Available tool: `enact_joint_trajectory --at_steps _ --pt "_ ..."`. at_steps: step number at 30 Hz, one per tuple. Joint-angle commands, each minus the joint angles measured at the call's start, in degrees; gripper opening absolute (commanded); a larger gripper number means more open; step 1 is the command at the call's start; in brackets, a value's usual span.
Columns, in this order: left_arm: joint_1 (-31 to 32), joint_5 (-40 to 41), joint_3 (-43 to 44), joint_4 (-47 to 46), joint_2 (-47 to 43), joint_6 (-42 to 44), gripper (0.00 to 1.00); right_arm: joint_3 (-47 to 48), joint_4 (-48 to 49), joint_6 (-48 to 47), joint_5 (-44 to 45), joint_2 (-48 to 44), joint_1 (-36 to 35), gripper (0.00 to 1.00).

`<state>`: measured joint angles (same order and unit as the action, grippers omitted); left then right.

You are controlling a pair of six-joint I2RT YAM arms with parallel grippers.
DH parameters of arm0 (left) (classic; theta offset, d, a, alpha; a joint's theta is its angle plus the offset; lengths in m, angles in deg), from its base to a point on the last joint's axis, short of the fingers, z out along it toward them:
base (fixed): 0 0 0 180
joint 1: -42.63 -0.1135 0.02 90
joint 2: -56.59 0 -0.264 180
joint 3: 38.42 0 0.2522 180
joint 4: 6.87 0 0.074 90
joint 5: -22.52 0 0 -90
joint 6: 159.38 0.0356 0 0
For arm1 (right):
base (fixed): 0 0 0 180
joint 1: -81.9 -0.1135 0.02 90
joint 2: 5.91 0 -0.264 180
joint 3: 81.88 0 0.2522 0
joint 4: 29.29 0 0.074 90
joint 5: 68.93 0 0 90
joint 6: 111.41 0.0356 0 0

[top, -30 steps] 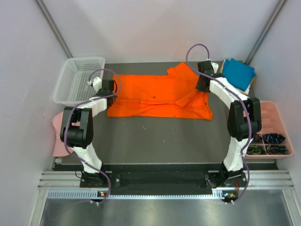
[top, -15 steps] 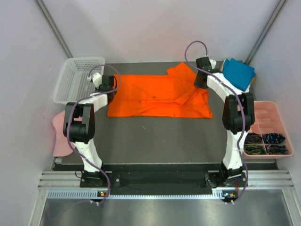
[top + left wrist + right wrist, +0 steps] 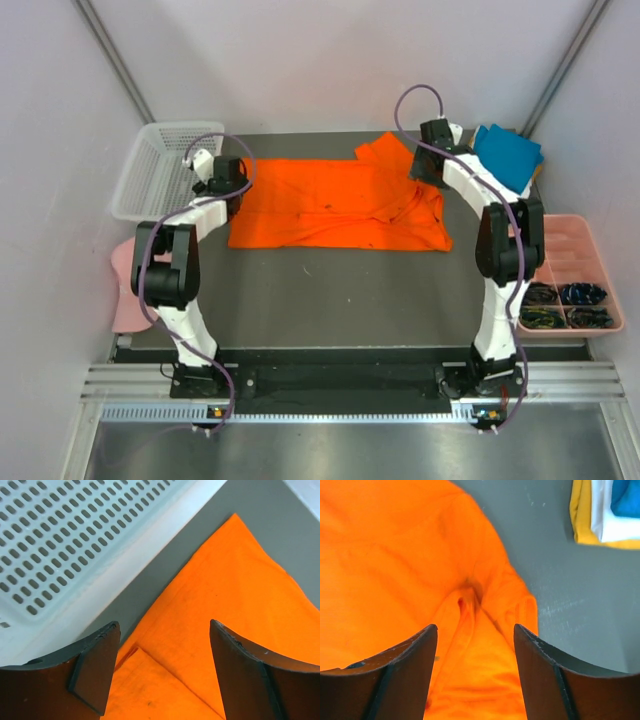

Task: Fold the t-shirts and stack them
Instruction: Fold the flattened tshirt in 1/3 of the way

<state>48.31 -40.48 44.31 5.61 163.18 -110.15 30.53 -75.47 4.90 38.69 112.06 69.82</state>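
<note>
Both hands have just let go. The left hand (image 3: pixel 224 179) beside the white basket (image 3: pixel 150 178) and the right hand (image 3: pixel 426 166) near the stack of folded shirts (image 3: pixel 506 154) now stand spread over the two ends of the orange shirt (image 3: pixel 335 205), pinching nothing. The shirt lies as a long band across the back of the worktop (image 3: pixel 330 290), a doubled layer showing at its left end and a sleeve rumpled at its right. I'd judge one fold is laid down, with more folding needed before it can join the stack.
</note>
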Motion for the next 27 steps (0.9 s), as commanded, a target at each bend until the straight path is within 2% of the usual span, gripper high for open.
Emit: enact_joint_trajectory --at_steps 1,9,20,27 --pt "-0.58 -1.33 -3.22 -4.17 -6.99 0.7 0.77 -3.98 1.66 -1.43 -5.75 -9.07 0.39 0.63" --pt "-0.31 -3.89 -10.42 -5.22 -14.99 0.35 0.78 -12.95 2.01 -1.35 -10.15 -15.4 -3.83 0.62" --pt "2.15 -4.77 -13.16 -5.49 -19.66 1.4 0.78 -15.59 5.18 1.82 -18.93 -12.07 -8.4 0.6" --pt "2.15 -5.03 -14.04 -5.4 -19.58 1.93 0.79 -17.7 6.23 3.05 -20.0 -11.19 -9.19 0.59"
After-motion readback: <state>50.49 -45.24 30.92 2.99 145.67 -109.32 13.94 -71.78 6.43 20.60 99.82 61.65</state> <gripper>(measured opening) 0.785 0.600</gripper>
